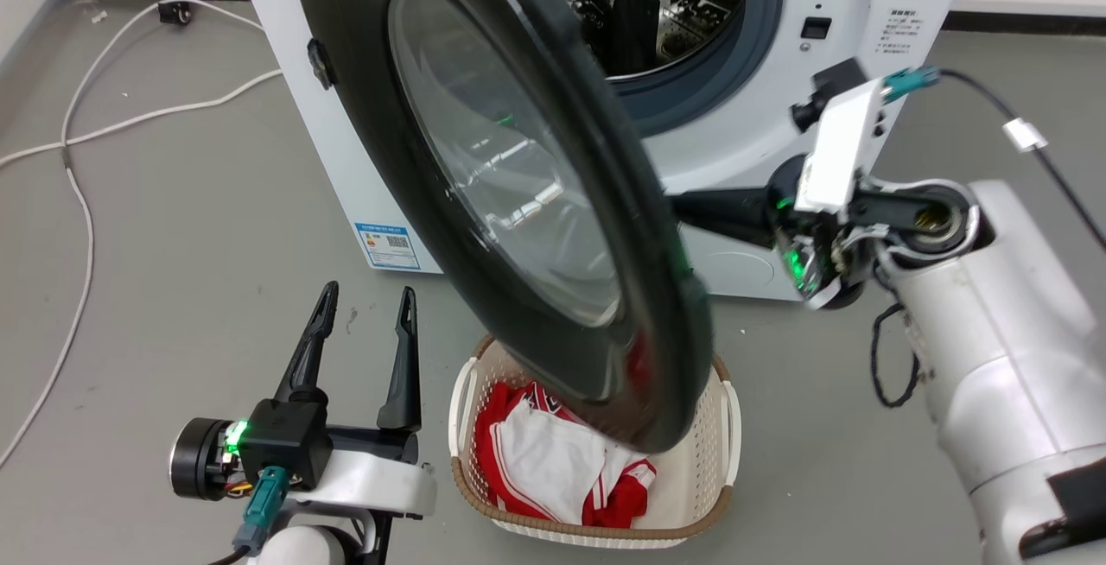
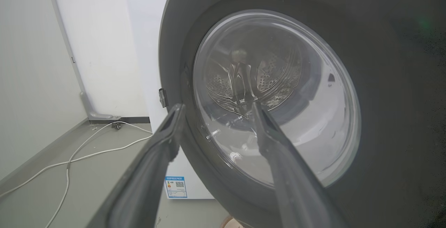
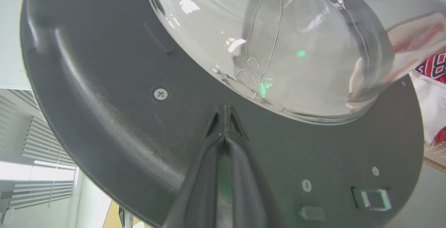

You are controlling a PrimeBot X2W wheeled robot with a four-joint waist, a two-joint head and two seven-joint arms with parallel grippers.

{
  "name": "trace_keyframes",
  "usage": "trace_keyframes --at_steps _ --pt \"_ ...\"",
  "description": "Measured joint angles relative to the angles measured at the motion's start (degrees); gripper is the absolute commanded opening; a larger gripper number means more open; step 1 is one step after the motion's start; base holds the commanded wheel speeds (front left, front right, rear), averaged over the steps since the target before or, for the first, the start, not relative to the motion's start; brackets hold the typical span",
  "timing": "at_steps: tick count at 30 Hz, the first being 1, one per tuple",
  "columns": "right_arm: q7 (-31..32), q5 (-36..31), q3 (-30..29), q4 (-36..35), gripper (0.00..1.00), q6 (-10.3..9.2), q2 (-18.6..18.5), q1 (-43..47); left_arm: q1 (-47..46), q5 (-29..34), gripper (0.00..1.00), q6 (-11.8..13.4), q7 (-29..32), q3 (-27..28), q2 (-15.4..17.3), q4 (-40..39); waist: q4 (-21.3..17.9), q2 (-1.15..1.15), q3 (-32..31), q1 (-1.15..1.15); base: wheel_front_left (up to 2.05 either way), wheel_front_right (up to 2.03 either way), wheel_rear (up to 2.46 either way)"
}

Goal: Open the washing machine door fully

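Washing machine (image 1: 743, 142): white front-loader on a grey floor, ahead of me.
Washing machine door (image 1: 518, 176) (image 2: 275, 95) (image 3: 139, 116): stands part open, at an angle to the machine front. It is hinged on the machine's left side. In the head view its free edge reaches over the basket.
Drum (image 1: 657, 3): steel, grey-rimmed, exposed behind the door.
Basket (image 1: 691, 496): pale, brown-rimmed, on the floor in front of the machine, partly under the door's lower edge.
Clothes (image 1: 553, 461): red and white, lying in the basket.
My right gripper (image 1: 691, 206) (image 3: 224, 116): jaws closed together, gripping nothing. The tips press on the door's inner black ring, just below the glass bowl.
My left gripper (image 1: 365, 297) (image 2: 216, 106): jaws apart and empty, raised well above the floor on the door's outer side, clear of the door, pointing toward the glass.
Cable (image 1: 86, 228) (image 2: 87, 154): white, loose on the floor, left of the machine.
Sticker (image 1: 387, 245) (image 2: 176, 186): blue-edged label, low on the machine front.
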Motion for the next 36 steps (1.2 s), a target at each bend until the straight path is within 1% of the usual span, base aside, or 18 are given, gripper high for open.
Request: trace_keyframes --at_steps 5,13,16,20,24,26,31,36 --pt "1.27 0.91 2.21 -3.53 0.00 0.00 1.82 3.36 0.68 0.01 1.00 -0.24 0.01 -0.20 0.00 0.23 0.27 0.00 -1.06 0.00 0.00 0.00 0.00" --pt "1.94 3.66 7.10 -9.06 0.00 0.00 2.44 7.51 1.64 0.02 1.00 -0.73 0.00 -0.59 0.00 0.52 0.22 0.00 -2.05 0.00 0.00 0.00 0.00" --pt "1.41 6.48 9.81 -11.35 0.00 0.00 2.45 8.86 1.76 -0.01 1.00 -0.94 0.00 -0.62 0.00 0.67 0.17 0.00 -2.13 0.00 0.00 0.00 0.00" --pt "-0.81 8.60 13.10 -13.33 0.00 0.00 2.67 9.59 1.98 -0.13 1.00 -0.92 0.01 -0.64 0.00 0.75 -0.07 0.00 -2.21 0.01 0.00 0.00 0.00" --pt "-6.57 9.12 13.36 -15.04 0.00 0.00 2.72 10.40 1.98 -0.41 1.00 -0.56 0.01 -0.52 0.00 0.70 -0.30 0.00 -2.23 0.00 0.00 0.00 0.00" --pt "-11.12 8.87 12.27 -15.41 0.00 0.00 2.85 11.29 2.01 -0.62 1.00 -0.33 0.01 -0.40 0.00 0.66 -0.43 0.00 -2.32 0.00 0.00 0.00 0.00" --pt "-22.49 7.79 7.43 -15.34 0.00 0.00 2.69 14.20 2.33 -0.80 1.00 0.11 0.01 0.09 0.00 0.51 -0.92 0.00 -2.82 0.01 0.00 0.00 0.00" --pt "-32.54 7.01 2.08 -17.04 0.00 0.00 1.32 18.65 3.11 -0.92 1.00 0.12 0.01 1.24 0.00 0.45 -1.84 0.00 -3.46 0.01 0.00 0.00 0.00"
